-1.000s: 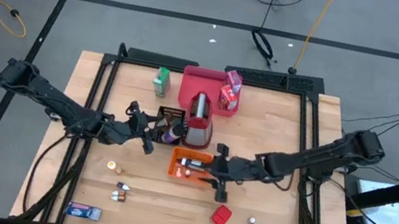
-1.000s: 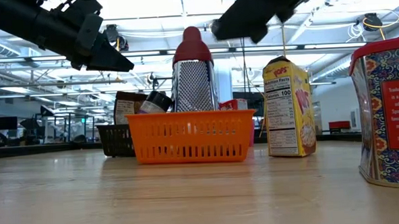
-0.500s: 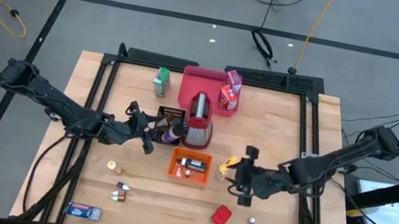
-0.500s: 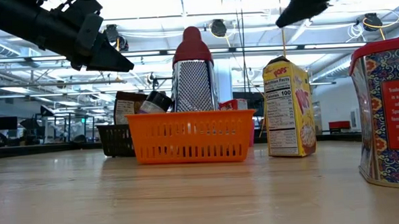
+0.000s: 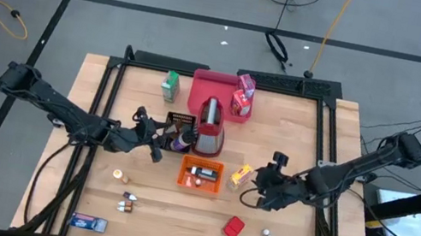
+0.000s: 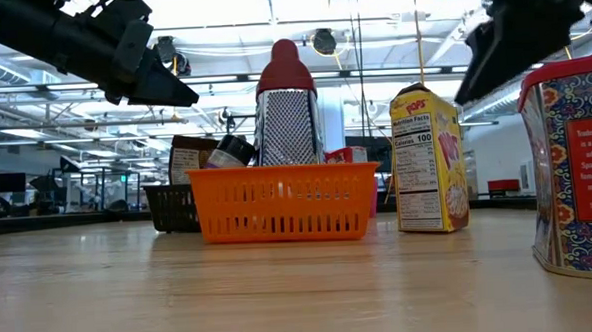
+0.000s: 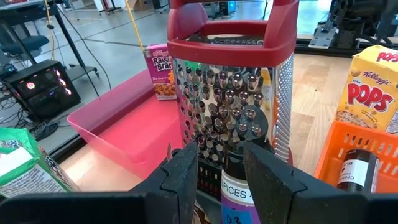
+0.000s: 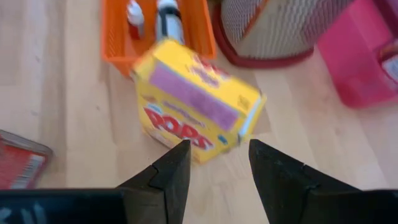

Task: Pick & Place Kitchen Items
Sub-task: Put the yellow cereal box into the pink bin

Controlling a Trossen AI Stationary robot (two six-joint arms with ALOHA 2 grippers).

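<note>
A yellow Pops carton (image 5: 241, 174) stands upright on its base on the table beside the orange basket (image 5: 201, 174). My right gripper (image 5: 265, 185) is open just to the carton's right, its fingers pointing at the carton (image 8: 199, 106) without touching it. My left gripper (image 5: 155, 146) hovers open at the black basket (image 5: 178, 124). It is above a purple-labelled spice bottle (image 7: 239, 190), which stands in front of the red-and-silver grater (image 7: 233, 81). Small bottles (image 8: 168, 18) lie in the orange basket.
A pink tray (image 5: 208, 92) with two cartons (image 5: 242, 96) sits at the far side, a green carton (image 5: 169, 85) to its left. A red tin (image 5: 234, 227), tiny shakers (image 5: 266, 234) (image 5: 128, 201) (image 5: 121, 176) and a blue packet (image 5: 86, 221) lie toward the near edge.
My right gripper has drawn back from over the orange basket and the Pops carton toward the table's right edge and has come lower. The carton stands where it stood. The left arm has kept still.
</note>
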